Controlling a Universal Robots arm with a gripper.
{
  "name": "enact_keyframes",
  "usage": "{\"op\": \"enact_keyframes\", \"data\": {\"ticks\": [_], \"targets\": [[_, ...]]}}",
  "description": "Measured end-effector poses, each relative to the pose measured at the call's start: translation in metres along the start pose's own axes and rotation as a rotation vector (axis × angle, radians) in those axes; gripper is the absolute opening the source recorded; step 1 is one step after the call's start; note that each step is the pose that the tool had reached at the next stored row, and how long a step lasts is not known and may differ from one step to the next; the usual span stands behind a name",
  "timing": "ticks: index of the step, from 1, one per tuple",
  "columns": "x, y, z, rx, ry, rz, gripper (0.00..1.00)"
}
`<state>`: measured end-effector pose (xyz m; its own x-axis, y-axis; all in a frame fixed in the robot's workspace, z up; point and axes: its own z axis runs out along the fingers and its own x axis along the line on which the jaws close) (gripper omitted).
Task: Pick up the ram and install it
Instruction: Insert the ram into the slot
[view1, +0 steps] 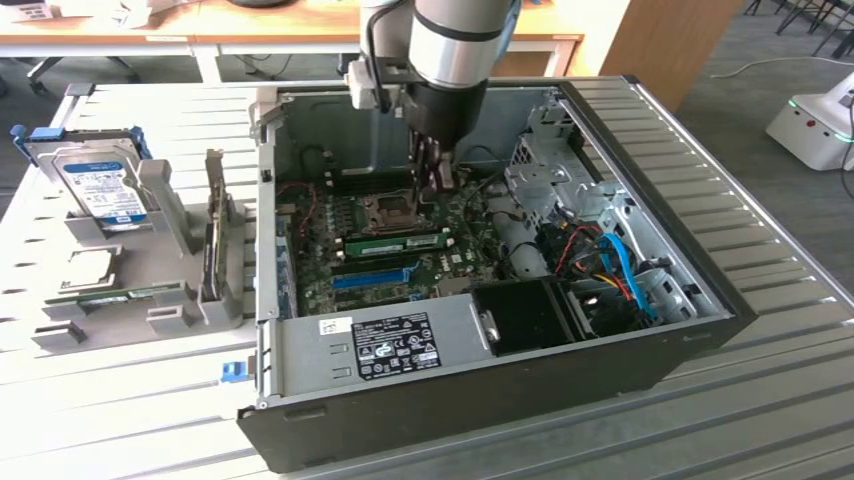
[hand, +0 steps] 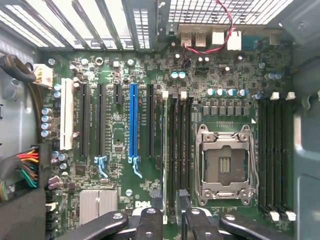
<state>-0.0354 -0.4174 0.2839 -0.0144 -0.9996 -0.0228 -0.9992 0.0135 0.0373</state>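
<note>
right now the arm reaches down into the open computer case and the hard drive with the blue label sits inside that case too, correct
Not quite. The hard drive is not inside the case; it stands in the grey rack on the table outside it, at the exterior view's left. The arm does reach down into the open case, as the exterior view shows.

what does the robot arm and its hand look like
The arm is a round silver-grey tube with a black wrist section; a white bracket with thin black cables sits on its side. The hand is black, with angular linked fingers fastened by silver screw heads.
</note>
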Motion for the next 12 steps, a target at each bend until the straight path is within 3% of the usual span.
{"op": "enact_keyframes", "data": {"ticks": [12], "targets": [[0.0, 0.0006, -0.0165, 0.0, 0.0, 0.0, 0.25]]}}
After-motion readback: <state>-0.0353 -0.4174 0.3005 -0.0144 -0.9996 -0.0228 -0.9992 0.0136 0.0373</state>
